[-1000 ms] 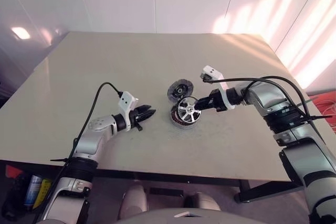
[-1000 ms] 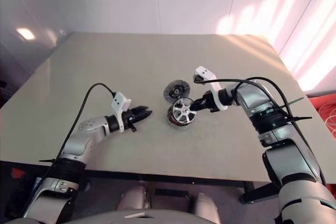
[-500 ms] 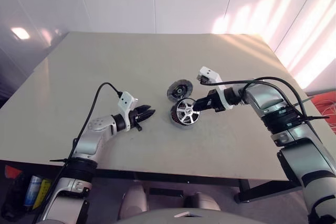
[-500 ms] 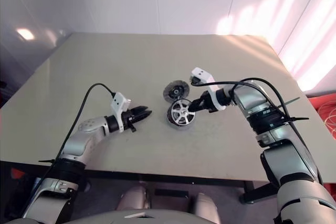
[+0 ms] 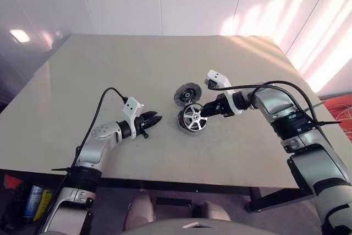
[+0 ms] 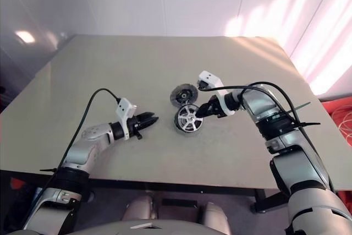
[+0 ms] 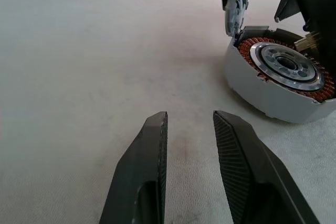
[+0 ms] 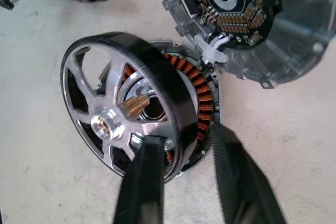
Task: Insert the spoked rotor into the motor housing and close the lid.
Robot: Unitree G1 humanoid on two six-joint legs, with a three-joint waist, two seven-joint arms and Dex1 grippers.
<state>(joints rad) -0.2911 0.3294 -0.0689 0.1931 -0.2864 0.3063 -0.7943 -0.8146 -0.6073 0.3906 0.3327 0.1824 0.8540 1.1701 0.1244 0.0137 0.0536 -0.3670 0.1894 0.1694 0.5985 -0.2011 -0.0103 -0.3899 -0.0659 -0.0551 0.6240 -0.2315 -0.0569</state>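
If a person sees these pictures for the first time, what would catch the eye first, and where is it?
Near the middle of the table, the black-rimmed wheel sits tilted on the cup of coppery windings, not yet sunk in. The right pincer straddles the wheel's rim with its fingers apart. The grey lid stands open just behind, and the left pincer waits slightly open beside the cup, holding nothing.

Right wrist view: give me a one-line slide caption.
Right hand straddles the spoked rotor's rim, tilted over the motor housing; lid open.
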